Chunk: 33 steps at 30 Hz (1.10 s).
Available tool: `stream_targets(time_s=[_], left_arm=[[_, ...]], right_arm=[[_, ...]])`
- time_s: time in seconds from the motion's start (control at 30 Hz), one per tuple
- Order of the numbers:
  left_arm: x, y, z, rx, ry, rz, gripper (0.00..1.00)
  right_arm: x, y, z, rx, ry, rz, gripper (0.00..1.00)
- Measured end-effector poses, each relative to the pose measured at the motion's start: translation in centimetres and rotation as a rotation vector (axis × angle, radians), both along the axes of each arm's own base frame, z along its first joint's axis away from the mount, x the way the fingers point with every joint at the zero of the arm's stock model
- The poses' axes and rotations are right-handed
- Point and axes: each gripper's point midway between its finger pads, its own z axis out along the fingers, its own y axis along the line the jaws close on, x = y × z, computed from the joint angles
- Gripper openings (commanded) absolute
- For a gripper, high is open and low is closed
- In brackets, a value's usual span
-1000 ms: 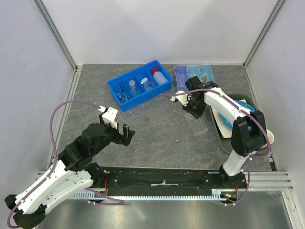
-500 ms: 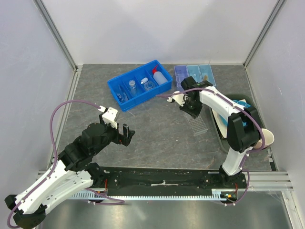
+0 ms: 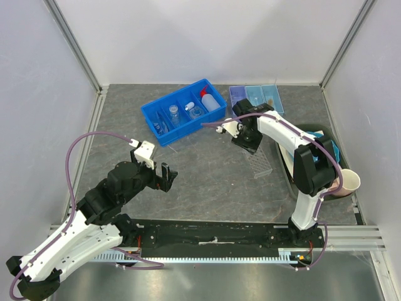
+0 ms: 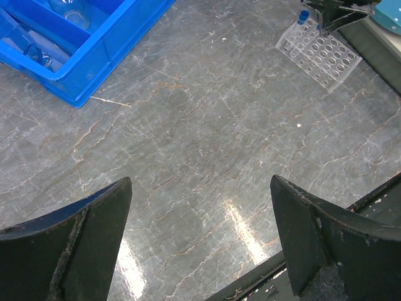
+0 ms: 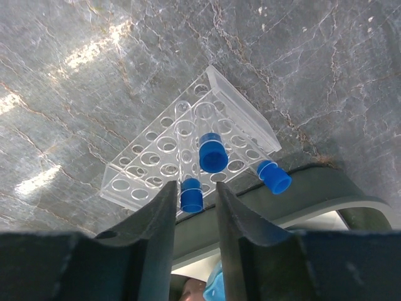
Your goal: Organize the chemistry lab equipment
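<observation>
Nearest the arm bases, the left gripper [image 4: 200,185] hovers over bare grey stone table [image 4: 207,125], its two dark fingers spread wide and holding nothing. Further in and to the right, a clear tube rack [image 5: 156,169] lies on the table just beside the rim of a dark tray [image 5: 313,188]. Three blue-capped test tubes stand in or at the rack: one near the middle [image 5: 213,152], one at its end by the tray [image 5: 274,177], and one [image 5: 191,195] whose cap sits between the fingers of the right gripper [image 5: 194,188]. Those fingers stand only narrowly apart, and it cannot be told whether they grip the cap or have let it go. The step appears to be seating this tube. It would go best if the tube drops fully into its hole, the fingers part a little more, and the wrist rises straight up, so that the light rack is not dragged or tipped. Furthest back sit a blue bin [image 3: 164,128] holding a red-capped squeeze bottle [image 3: 212,102] and small glass flasks [image 3: 174,114].
</observation>
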Motion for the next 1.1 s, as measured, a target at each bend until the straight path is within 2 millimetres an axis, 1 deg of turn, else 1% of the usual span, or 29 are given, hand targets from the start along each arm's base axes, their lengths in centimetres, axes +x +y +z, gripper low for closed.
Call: stream_targets(time_s=[0.07,0.23,0.33,0.43,0.5,0.53,0.57,0.63,0.67,0.7,0.73,0.77,0.83,0.87,0.9,0.93,0.97,1.03,1.07,1.1], left_arm=[[0.0,0.0,0.0,0.0,0.0,0.0,0.97],[0.0,0.0,0.0,0.0,0.0,0.0,0.97],[0.0,0.0,0.0,0.0,0.0,0.0,0.97],[0.0,0.0,0.0,0.0,0.0,0.0,0.98],[0.0,0.0,0.0,-0.001,-0.001,0.0,1.0],[0.0,0.0,0.1,-0.002,-0.002,0.0,1.0],[0.0,0.1,0.1,-0.004,-0.005,0.001,1.0],[-0.1,0.2,0.3,-0.009,-0.01,0.004,1.0],[0.0,0.2,0.4,-0.011,-0.013,0.007,1.0],[0.0,0.3,0.4,-0.014,-0.016,0.011,1.0],[0.1,0.4,0.5,-0.016,-0.018,0.015,1.0],[0.4,0.5,0.5,-0.016,-0.012,0.023,1.0],[1.2,0.8,0.8,-0.012,0.008,0.053,1.0],[1.8,0.9,1.4,-0.021,0.021,0.062,1.0],[2.6,1.1,2.2,-0.034,0.032,0.081,1.0],[3.4,1.2,3.7,-0.058,0.031,0.092,1.0],[4.2,1.2,5.3,-0.087,0.024,0.101,1.0],[5.4,1.1,8.7,-0.135,0.008,0.106,1.0],[5.7,0.9,10.6,-0.16,-0.008,0.099,1.0],[5.8,0.7,12.1,-0.179,-0.023,0.086,1.0]], right_arm=[[0.1,0.2,0.2,0.004,-0.006,-0.003,0.47],[0.2,0.2,0.5,0.009,-0.014,-0.007,0.47],[0.1,0.2,1.1,0.017,-0.026,-0.012,0.48],[0.0,0.2,2.5,0.033,-0.057,-0.017,0.5],[-0.1,0.0,3.9,0.058,-0.088,-0.025,0.5],[-0.3,-0.1,5.0,0.086,-0.112,-0.03,0.5],[-0.4,-0.4,5.9,0.108,-0.13,-0.039,0.53],[-0.3,-1.6,8.5,0.183,-0.19,-0.081,0.62],[0.0,-2.8,10.0,0.222,-0.236,-0.118,0.75],[0.2,-3.8,11.4,0.257,-0.282,-0.155,0.82],[0.7,-5.3,13.5,0.304,-0.374,-0.204,0.92],[0.8,-6.7,15.4,0.34,-0.456,-0.254,0.98],[0.5,-8.9,19.5,0.421,-0.652,-0.337,0.98],[0.0,-9.6,21.0,0.45,-0.728,-0.36,0.98],[-0.7,-10.0,22.9,0.492,-0.82,-0.385,0.98],[-1.4,-10.3,24.4,0.538,-0.889,-0.42,0.98],[-2.0,-10.7,26.0,0.576,-0.949,-0.461,0.98],[-2.5,-11.1,29.2,0.666,-1.057,-0.542,0.98],[-2.4,-11.2,30.2,0.71,-1.088,-0.587,0.98],[-2.3,-11.4,30.8,0.743,-1.106,-0.635,0.98]])
